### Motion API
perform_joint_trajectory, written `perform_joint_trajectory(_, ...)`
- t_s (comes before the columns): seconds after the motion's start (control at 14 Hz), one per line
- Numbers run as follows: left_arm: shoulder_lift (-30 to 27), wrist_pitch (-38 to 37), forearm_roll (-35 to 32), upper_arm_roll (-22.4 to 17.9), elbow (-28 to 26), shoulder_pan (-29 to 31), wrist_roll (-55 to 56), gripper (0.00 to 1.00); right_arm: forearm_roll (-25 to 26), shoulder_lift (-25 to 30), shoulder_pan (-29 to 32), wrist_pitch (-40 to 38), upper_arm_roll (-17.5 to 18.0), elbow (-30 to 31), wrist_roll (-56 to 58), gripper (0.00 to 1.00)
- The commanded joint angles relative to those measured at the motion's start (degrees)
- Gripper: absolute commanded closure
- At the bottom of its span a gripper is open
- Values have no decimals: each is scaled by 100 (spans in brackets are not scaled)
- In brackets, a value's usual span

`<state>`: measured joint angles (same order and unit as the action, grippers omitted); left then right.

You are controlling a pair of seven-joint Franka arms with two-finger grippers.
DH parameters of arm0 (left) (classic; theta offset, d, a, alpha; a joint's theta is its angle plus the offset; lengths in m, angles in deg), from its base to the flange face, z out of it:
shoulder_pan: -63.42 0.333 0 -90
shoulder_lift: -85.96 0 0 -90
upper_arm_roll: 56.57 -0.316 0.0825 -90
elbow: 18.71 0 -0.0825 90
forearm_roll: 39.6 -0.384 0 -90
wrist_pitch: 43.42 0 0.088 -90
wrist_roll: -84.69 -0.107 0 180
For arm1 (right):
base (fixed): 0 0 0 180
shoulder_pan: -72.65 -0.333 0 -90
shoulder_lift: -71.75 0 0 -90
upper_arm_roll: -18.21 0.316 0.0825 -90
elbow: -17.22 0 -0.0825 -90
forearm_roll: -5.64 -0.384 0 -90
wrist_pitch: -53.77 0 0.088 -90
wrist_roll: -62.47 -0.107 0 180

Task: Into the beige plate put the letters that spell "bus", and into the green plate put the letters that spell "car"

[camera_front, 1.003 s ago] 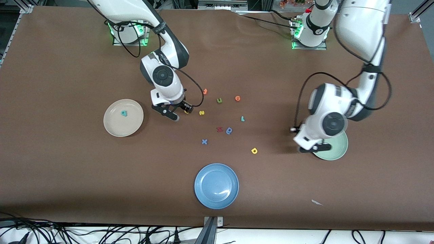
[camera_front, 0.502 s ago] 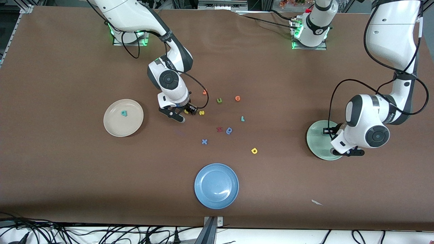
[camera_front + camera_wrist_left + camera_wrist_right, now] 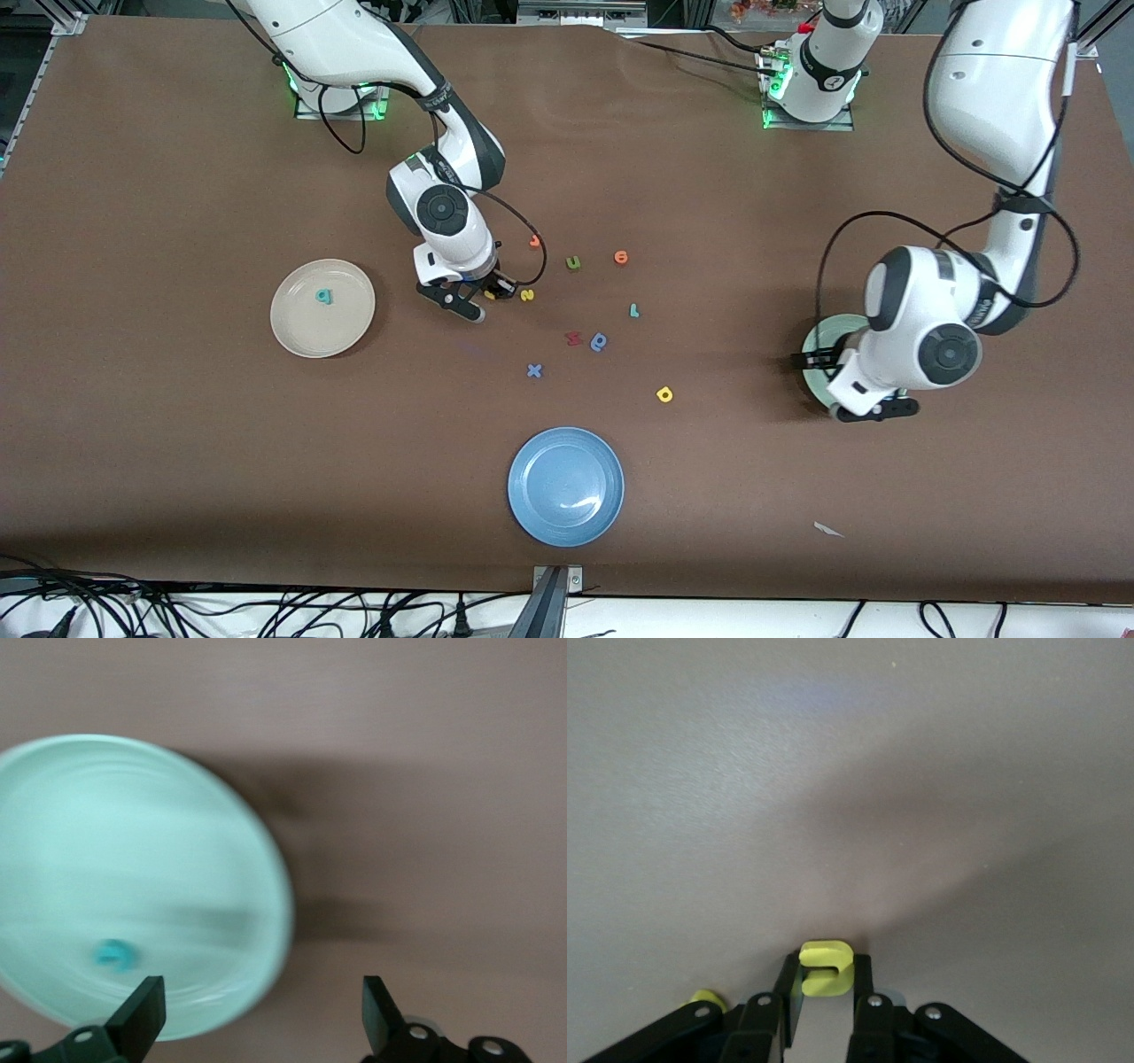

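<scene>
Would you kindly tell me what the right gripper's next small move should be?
Probably lift straight up, then carry toward the round cream-beige plate. The right gripper is shut on the yellow foam "s" down at the table, and the plate holds only the teal foam "b".

My right arm reaches down from its base, wrist bent low to the table, and the right gripper [image 3: 825,992] has its fingers pinched tight on a small yellow letter [image 3: 826,968], the "s". My left arm arcs high, elbow up, and the left gripper [image 3: 264,1014] hangs pointing down with its fingers [image 3: 144,1014] spread wide, holding nothing.
</scene>
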<state>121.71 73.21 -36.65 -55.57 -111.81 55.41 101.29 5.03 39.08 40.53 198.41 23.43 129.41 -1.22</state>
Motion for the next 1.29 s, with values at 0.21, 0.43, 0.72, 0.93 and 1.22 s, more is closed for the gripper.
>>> perform_joint_trajectory(0.21,-129,1140,303,163,-690,-1262,1888,1,-62,840,49,-1426,-738,-75,1197,87)
perform_joint_trajectory(0.43,-235,1862,286,208,-1140,-1781,2557,2,-88,1095,49,-1948,-1600,126,2823,87)
perform_joint_trajectory(0.72,-112,2198,242,208,-1176,-2266,3192,3,-132,1193,66,-1782,-2269,750,4293,87)
perform_joint_trajectory(0.93,-25,2276,207,199,-1237,-2529,3333,6,-343,1131,101,-1282,-2349,1312,4716,87)
perform_joint_trajectory(1.22,64,2364,145,199,-1246,-2626,3324,15,-370,999,92,-1157,-2341,1375,4858,34)
